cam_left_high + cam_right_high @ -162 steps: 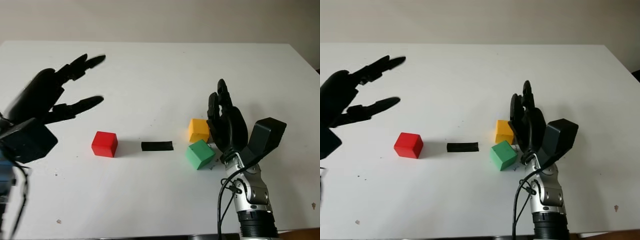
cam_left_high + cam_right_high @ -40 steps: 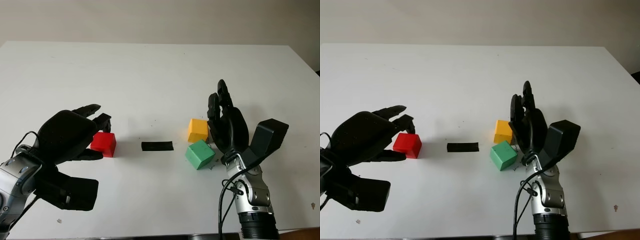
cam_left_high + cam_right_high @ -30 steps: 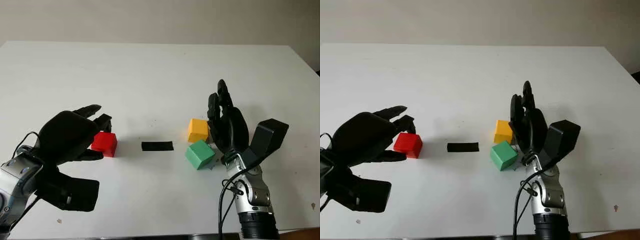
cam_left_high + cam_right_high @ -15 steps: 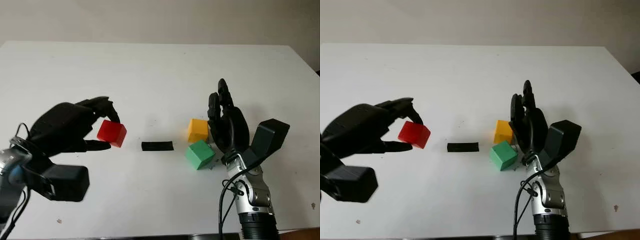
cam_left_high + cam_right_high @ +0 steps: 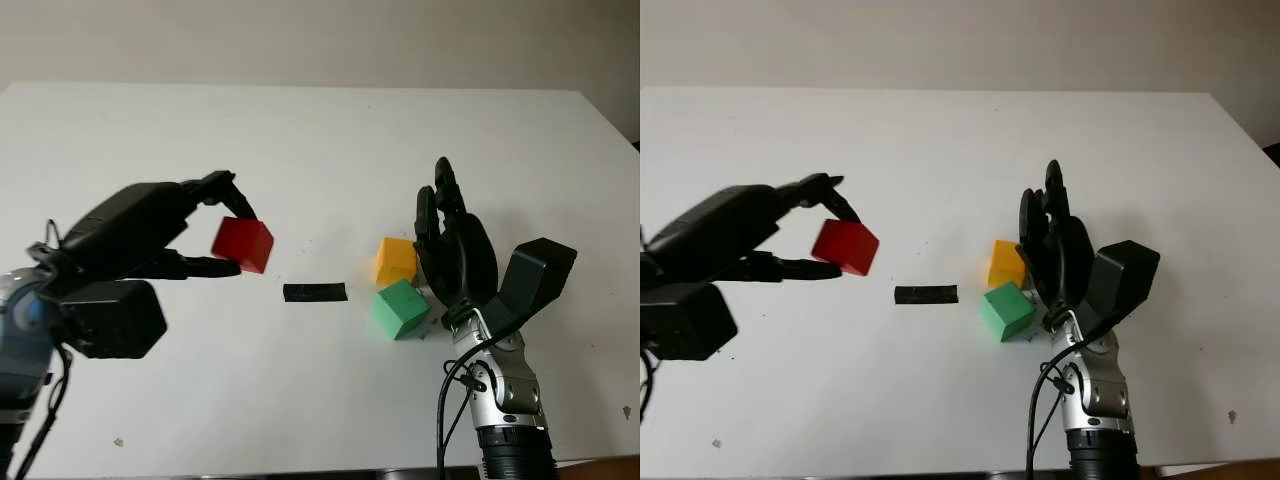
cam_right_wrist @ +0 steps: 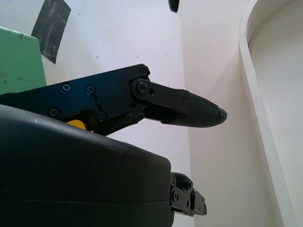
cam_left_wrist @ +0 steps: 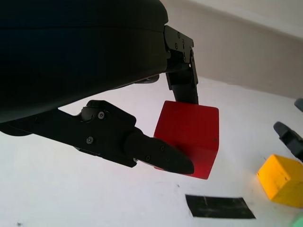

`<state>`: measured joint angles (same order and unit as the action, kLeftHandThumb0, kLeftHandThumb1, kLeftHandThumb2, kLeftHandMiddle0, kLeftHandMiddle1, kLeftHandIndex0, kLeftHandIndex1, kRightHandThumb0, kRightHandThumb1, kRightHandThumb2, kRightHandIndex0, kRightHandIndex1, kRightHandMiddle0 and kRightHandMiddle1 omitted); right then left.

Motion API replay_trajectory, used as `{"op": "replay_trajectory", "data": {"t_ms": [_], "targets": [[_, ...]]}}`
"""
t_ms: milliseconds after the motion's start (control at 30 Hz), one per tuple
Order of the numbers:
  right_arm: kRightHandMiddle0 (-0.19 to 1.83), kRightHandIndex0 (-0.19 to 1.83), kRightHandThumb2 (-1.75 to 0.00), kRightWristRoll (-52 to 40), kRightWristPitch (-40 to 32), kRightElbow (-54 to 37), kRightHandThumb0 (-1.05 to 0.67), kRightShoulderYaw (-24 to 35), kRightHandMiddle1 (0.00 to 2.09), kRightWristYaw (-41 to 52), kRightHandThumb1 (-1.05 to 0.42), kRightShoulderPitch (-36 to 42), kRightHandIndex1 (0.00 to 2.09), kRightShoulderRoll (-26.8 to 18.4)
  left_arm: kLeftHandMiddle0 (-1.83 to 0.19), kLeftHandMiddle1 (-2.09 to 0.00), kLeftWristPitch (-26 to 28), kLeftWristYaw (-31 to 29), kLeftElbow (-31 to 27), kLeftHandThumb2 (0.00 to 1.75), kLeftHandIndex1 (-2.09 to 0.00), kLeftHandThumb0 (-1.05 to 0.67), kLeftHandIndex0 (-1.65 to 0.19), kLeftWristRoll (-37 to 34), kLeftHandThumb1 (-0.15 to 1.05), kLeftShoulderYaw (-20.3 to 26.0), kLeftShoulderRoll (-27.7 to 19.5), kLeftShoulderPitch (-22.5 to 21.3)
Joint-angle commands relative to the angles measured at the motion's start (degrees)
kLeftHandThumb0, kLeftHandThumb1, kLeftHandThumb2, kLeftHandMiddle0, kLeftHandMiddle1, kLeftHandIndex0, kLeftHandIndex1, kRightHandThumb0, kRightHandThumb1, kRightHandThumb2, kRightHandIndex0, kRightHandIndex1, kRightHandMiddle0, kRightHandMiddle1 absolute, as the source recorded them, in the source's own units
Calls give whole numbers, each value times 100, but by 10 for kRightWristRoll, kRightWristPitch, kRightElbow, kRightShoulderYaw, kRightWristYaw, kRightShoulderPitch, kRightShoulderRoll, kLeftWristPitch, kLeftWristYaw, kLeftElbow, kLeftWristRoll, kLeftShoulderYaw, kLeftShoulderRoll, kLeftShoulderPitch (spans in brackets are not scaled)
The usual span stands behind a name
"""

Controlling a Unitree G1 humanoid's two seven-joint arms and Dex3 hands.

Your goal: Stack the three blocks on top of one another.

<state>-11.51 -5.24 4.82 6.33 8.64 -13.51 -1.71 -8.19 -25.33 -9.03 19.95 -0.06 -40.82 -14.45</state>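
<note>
- My left robot hand [image 5: 205, 235] has its fingers pinched on the red block [image 5: 242, 244]. The block is up in the air, off the white desk [image 5: 320, 150], and it is tilted a bit.
- In my left wrist view, one finger [image 7: 182, 78] presses on the far side of the red block [image 7: 189, 137] and another finger presses on the near side.
- The black strip of tape [image 5: 314, 292] lies flat on the desk, below and a little to the right of the red block.
- The yellow block [image 5: 396, 260] sits on the desk to the right of the tape.
- The green block [image 5: 400, 309] sits on the desk just in front of the yellow block. I cannot tell if they touch.
- My right robot hand [image 5: 452, 245] is open and holds nothing. It stands just beside the yellow and green blocks, on their right side, with fingers pointing away from me.
</note>
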Motion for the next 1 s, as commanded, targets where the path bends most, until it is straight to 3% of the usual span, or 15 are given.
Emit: {"op": "replay_trajectory", "data": {"t_ms": [0,167,400,967], "targets": [[-19,-19,-61,1,3,-11,-59,-2,0,-3,-105,2,0,1,-14,-5,16,-7,-2,17,-147,-43,-17,8,105,-16,7,-27],[-19,-19,-61,0,2,-13,-60,-4,0,-5,-105,3,0,2,-14,-5,21,-5,29,15,-142,-43,-18,32,105,-54,29,-64],[-19,-19,-60,-2,4,-9,-60,-5,0,-6,-105,2,0,4,-15,-5,15,20,59,13,-154,-43,-17,71,105,-101,73,-93],[-19,-19,-56,-6,-1,-11,-62,-6,0,-24,-105,2,0,15,-20,-7,54,10,63,13,-177,-47,-16,110,105,-140,105,-97]]}}
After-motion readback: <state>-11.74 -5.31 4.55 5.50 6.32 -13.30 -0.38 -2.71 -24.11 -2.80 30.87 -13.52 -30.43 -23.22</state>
